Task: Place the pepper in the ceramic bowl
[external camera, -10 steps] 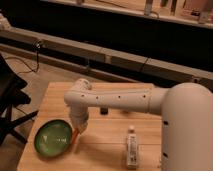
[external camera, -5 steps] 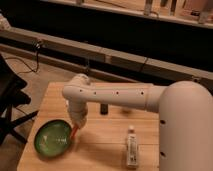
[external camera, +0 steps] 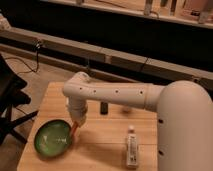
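The worry from where I stand is a miss at the rim: the pepper [external camera: 74, 127] hangs right at the near-right edge of the ceramic bowl [external camera: 52, 139], not over its middle, so if it is let go here it may well strike the darker rim and tip out onto the desk [external camera: 100, 145], or roll off toward the front edge. A second risk is the arm itself nudging the bowl, since the wrist sits low and close beside it and the glossy dish would likely slide on bare wood. The claw [external camera: 76, 121] points straight down below the thick white forearm, which reaches in from the right and bends sharply at the wrist above the bowl's right side; it seems to have the pepper pinched by its upper end, the orange tip dangling below, though the fingers are hidden under the wrist housing and I cannot be certain of the grip. The white bottle [external camera: 131, 148] (lying flat, well to the right) and the small dark object [external camera: 103, 107] behind the arm are out of the way.
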Available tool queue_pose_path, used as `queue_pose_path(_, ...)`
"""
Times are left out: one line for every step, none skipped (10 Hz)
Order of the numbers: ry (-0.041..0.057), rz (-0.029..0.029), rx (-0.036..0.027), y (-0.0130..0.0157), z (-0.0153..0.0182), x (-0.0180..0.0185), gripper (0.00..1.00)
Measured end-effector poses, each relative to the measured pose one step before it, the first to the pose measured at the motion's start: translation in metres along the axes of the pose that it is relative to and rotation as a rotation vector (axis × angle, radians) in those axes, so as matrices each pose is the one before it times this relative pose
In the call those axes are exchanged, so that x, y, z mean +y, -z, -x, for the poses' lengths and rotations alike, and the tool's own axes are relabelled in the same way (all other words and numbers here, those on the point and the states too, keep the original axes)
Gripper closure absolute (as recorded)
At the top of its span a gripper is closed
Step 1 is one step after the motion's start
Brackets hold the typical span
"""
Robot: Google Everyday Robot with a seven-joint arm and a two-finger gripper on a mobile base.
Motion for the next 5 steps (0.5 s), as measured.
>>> queue_pose_path(0.00034,0.00073,0.00021,0.00028,-0.00115,-0.00023,0.93)
queue_pose_path(-0.00039,0.00069,-0.00004,0.00018,-0.00139,-0.00035,0.93)
queue_pose_path(0.00429,0.00159,0.00003,-0.00088,0.00090,-0.00125,0.93)
queue_pose_path(0.00278,-0.00006,-0.00044,-0.00009,0.00114,-0.00105,0.93)
queue_pose_path(0.00334,-0.00072,0.00048,-0.00065,0.00156,-0.00318,0.93)
